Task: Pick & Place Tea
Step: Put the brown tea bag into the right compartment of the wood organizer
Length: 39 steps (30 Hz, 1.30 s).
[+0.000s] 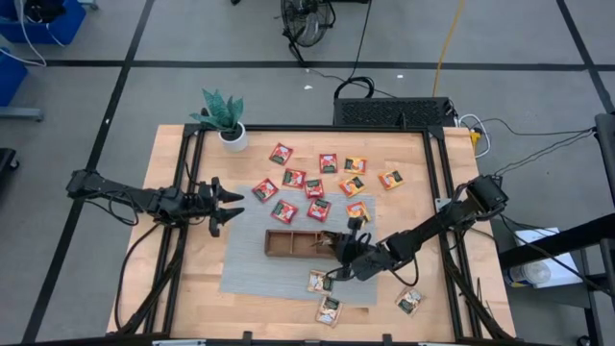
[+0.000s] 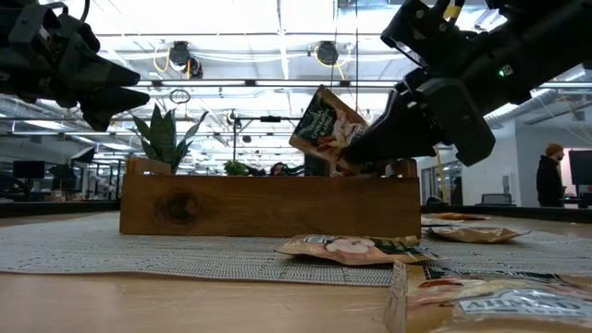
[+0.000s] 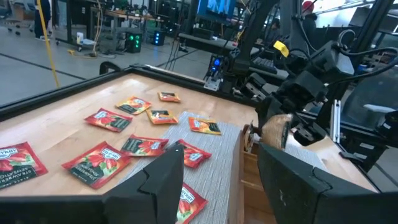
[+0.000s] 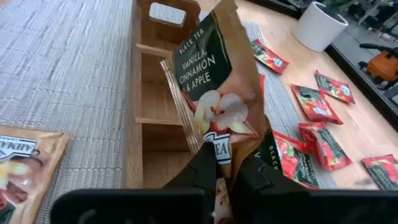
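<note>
My right gripper (image 1: 343,252) (image 4: 216,167) is shut on a dark green and tan tea sachet (image 4: 221,81) (image 2: 327,125), held in the air above the right end of the brown wooden tray (image 1: 288,242) (image 2: 268,205). My left gripper (image 1: 231,207) (image 3: 224,180) hovers open left of the tray, touching nothing. Several red and orange-yellow sachets (image 1: 314,187) lie flat on the table beyond the tray. Three dark green and white sachets (image 1: 320,281) (image 1: 329,309) (image 1: 410,301) lie flat near the table's near edge. My right gripper pinches the sachet between its two fingers (image 4: 199,171) at one end (image 4: 219,146), the end with the brand mark. The fingers come from the table's right, slanting down. The sachet sticks out past the fingertips, tilted, lifted clear above the tray's compartments (image 4: 158,118).
A grey woven mat (image 1: 245,264) lies under the tray. A potted plant (image 1: 223,117) stands at the far left corner. Dark frame rails (image 1: 437,192) run along the table's sides. In the low view a person (image 2: 553,176) stands far off in the room.
</note>
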### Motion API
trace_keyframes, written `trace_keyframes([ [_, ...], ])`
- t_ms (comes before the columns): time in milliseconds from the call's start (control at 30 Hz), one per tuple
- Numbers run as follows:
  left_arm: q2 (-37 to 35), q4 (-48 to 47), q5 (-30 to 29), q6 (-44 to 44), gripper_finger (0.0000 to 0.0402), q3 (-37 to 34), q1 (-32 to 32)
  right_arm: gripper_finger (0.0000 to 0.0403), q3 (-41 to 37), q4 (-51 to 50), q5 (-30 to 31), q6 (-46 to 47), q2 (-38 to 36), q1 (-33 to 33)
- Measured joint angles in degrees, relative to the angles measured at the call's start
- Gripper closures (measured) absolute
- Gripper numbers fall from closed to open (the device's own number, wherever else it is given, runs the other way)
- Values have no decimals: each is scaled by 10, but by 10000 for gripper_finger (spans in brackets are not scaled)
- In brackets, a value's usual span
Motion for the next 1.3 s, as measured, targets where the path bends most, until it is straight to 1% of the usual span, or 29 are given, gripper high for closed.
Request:
trace_keyframes([
  [267, 0, 0, 0, 0, 197, 0, 0, 310, 0, -1, -4, 0, 0, 0],
  [433, 0, 0, 0, 0, 197, 0, 0, 287, 0, -2, -4, 0, -1, 1],
  [567, 0, 0, 0, 0, 197, 0, 0, 286, 0, -3, -2, -1, -2, 6],
  [700, 0, 0, 0, 0, 197, 0, 0, 293, 0, -6, 3, -1, -2, 14],
  [933, 0, 0, 0, 0, 197, 0, 0, 302, -1, -24, 63, -22, -1, 31],
  [1000, 0, 0, 0, 0, 197, 0, 0, 301, -1, -23, 73, -30, -1, 34],
  [1167, 0, 0, 0, 0, 197, 0, 0, 295, -1, -22, 73, -48, -1, 34],
  [1300, 0, 0, 0, 0, 197, 0, 0, 281, -1, -36, 72, -47, -2, 34],
])
